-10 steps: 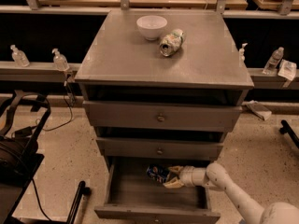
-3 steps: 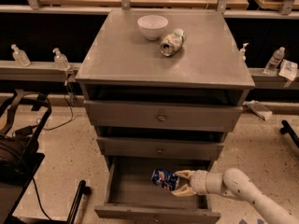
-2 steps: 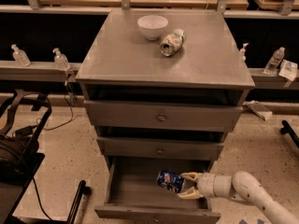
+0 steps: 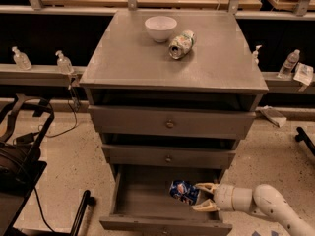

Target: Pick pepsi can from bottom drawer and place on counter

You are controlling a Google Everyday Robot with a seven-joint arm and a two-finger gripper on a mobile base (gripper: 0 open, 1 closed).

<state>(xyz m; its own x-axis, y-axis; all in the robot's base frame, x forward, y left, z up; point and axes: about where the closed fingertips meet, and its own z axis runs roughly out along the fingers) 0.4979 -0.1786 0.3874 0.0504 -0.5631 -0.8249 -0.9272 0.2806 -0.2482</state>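
Note:
The pepsi can (image 4: 184, 192), dark blue with a red-and-white logo, is held on its side in my gripper (image 4: 199, 196), whose pale fingers (image 4: 205, 206) close on its right end. It hangs above the floor of the open bottom drawer (image 4: 147, 200), right of the drawer's middle. My white arm comes in from the lower right. The grey counter (image 4: 147, 58) is the cabinet's top, well above the gripper.
A white bowl (image 4: 160, 28) and a pale green-and-white can (image 4: 180, 44) lying on its side sit at the back of the counter. The two upper drawers (image 4: 170, 123) are shut. Small bottles (image 4: 64, 62) stand on side ledges. A black chair (image 4: 19, 156) is at left.
My gripper has taken hold of the pepsi can, raised it off the drawer floor and drawn it toward the drawer's front right. The arm has pulled back to the right.

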